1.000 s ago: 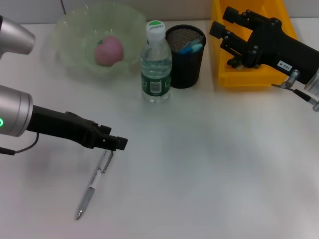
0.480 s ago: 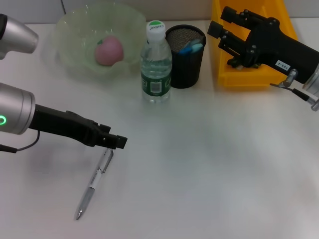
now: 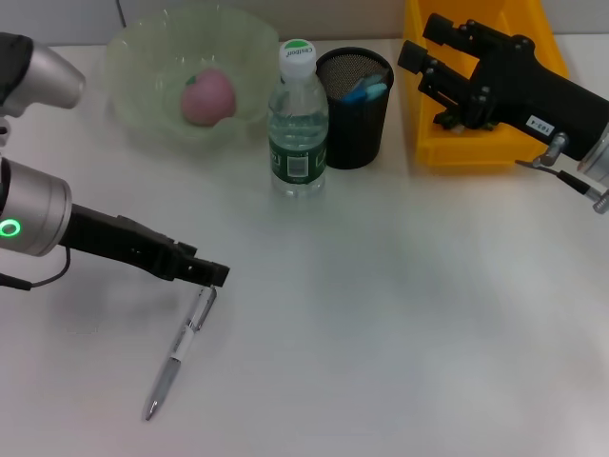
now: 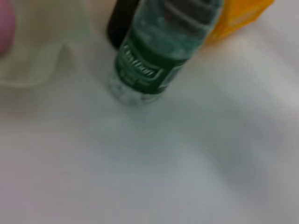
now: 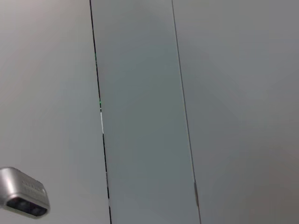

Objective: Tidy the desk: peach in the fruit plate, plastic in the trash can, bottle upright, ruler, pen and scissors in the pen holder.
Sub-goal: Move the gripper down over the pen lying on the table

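Here the left gripper (image 3: 217, 274) hangs low over the desk (image 3: 381, 314), its tip just above the top end of the pen (image 3: 181, 349). It is partly open. The pen lies flat on the desk, slanting, metal tip toward the near edge, held by nothing.

Right gripper (image 3: 421, 43) is raised over the yellow trash can (image 3: 433, 143) at the far right, fingers spread, grasping nothing.

Peach (image 3: 207, 97) sits in the fruit plate (image 3: 133, 57) at the far left. Bottle (image 3: 298, 122) stands upright, white cap on top, between the plate and the pen holder (image 3: 353, 119) and just beside both. Light blue scissors (image 3: 365, 91) stick out of the holder's mouth.

The left wrist view shows the bottle (image 4: 154, 60) close up with its green label, the dark holder (image 4: 120, 23) behind it, an edge of yellow can (image 4: 238, 18) and the pale plate (image 4: 37, 51) to one side. The right wrist view shows a grey wall with upright seams and a silver device in the lower left corner.
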Robot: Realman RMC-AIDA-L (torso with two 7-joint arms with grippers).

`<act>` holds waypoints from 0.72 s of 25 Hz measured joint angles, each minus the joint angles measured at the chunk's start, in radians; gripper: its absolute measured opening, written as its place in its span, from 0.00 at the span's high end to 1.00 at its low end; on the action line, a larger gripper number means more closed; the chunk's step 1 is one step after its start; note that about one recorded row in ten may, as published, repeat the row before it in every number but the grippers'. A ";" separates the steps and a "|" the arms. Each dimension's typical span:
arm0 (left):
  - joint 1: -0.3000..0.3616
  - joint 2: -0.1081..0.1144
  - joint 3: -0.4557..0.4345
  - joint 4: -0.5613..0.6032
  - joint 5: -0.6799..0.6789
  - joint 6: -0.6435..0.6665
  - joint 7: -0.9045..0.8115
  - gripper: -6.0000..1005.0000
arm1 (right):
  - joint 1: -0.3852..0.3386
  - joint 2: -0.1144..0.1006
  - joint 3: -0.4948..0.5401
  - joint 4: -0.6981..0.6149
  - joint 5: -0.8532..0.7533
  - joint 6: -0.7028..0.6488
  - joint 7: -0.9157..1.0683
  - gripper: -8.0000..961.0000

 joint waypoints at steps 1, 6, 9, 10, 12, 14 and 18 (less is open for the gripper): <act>-0.011 0.000 0.001 -0.009 0.017 -0.002 -0.014 0.37 | 0.001 0.000 0.000 0.001 0.000 0.000 0.000 0.49; -0.053 0.000 0.051 -0.012 0.083 0.008 -0.098 0.37 | 0.008 0.000 0.000 0.008 0.000 0.001 0.000 0.49; -0.089 0.000 0.154 0.033 0.149 0.029 -0.234 0.37 | 0.014 0.000 0.000 0.010 0.000 0.012 0.000 0.49; -0.097 0.000 0.185 0.049 0.179 0.031 -0.279 0.37 | 0.014 0.000 0.000 0.010 0.000 0.012 0.000 0.49; -0.102 -0.001 0.212 0.063 0.202 0.032 -0.311 0.37 | 0.018 0.000 0.000 0.010 0.000 0.019 0.000 0.49; -0.117 -0.003 0.278 0.093 0.253 0.032 -0.393 0.37 | 0.019 0.000 0.000 0.010 0.000 0.021 -0.002 0.49; -0.145 -0.005 0.307 0.097 0.267 0.023 -0.474 0.37 | 0.021 0.000 0.000 0.015 0.018 0.026 -0.031 0.49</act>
